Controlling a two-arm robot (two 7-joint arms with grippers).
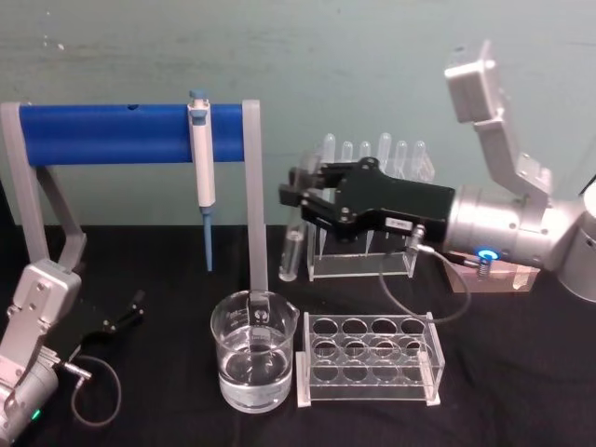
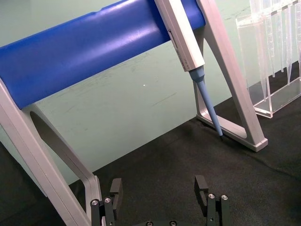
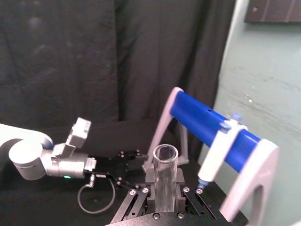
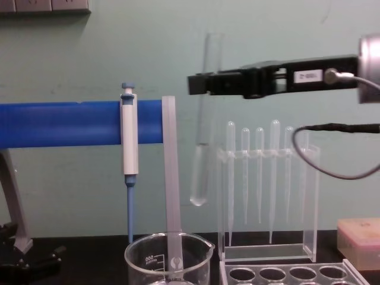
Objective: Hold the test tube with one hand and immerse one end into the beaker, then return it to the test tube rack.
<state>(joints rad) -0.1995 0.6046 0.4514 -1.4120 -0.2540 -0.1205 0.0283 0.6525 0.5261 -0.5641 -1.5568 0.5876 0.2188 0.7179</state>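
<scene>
My right gripper [image 4: 199, 83] is shut on the test tube [image 4: 203, 148], a long clear glass tube that hangs nearly upright with its open rim on top. The rounded bottom is in the air, above and slightly right of the beaker [image 4: 168, 260]. In the head view the tube [image 1: 291, 253] shows below the right gripper [image 1: 298, 197], behind the beaker [image 1: 253, 361], which holds clear liquid. The right wrist view looks down on the tube's rim [image 3: 165, 154] between the fingers. My left gripper [image 2: 158, 192] rests open and empty low at the table's left [image 1: 128, 313].
A grey stand with a blue bar [image 1: 107, 133] carries a white-and-blue micropipette [image 1: 202, 168] just left of the beaker. A clear rack with round holes [image 1: 368, 358] lies right of the beaker. A rack of thin plastic pipettes [image 4: 261, 178] stands behind. A pink block [image 4: 359, 240] sits far right.
</scene>
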